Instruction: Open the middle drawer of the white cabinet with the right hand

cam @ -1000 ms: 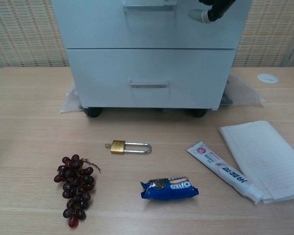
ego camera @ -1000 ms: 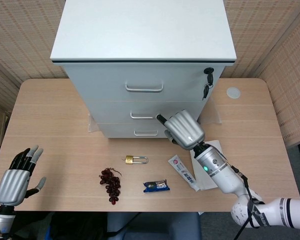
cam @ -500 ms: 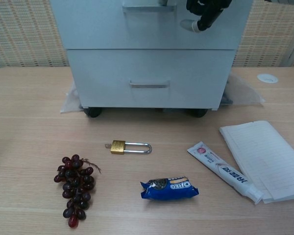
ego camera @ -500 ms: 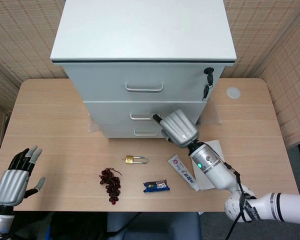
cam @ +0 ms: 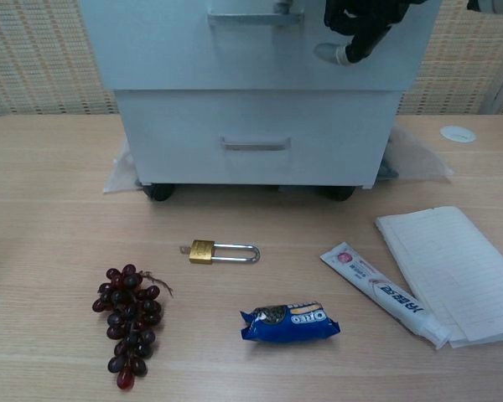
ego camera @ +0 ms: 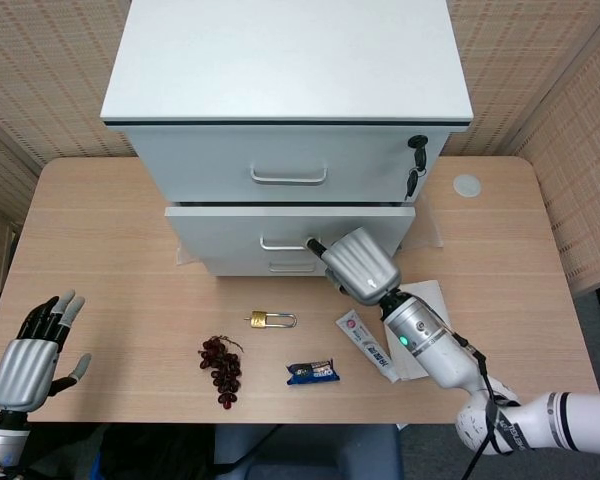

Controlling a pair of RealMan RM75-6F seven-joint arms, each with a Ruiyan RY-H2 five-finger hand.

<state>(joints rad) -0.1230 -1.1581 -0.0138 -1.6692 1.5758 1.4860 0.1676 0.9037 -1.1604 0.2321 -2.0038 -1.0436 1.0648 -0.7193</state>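
The white cabinet stands at the back of the table. Its middle drawer juts a little way out beyond the top and bottom drawers; in the chest view its front overhangs the bottom drawer. My right hand has its fingers curled at the right end of the middle drawer's handle; the chest view shows that hand at the top edge by the handle. My left hand hovers open at the table's front left corner, holding nothing.
On the table in front of the cabinet lie a brass padlock, a bunch of dark grapes, a blue Oreo pack, a toothpaste tube and a paper pad. Keys hang from the top drawer's lock.
The middle drawer has slid out toward me by a small amount, drawn by my right hand, which moved back from the cabinet. The left hand stayed put.
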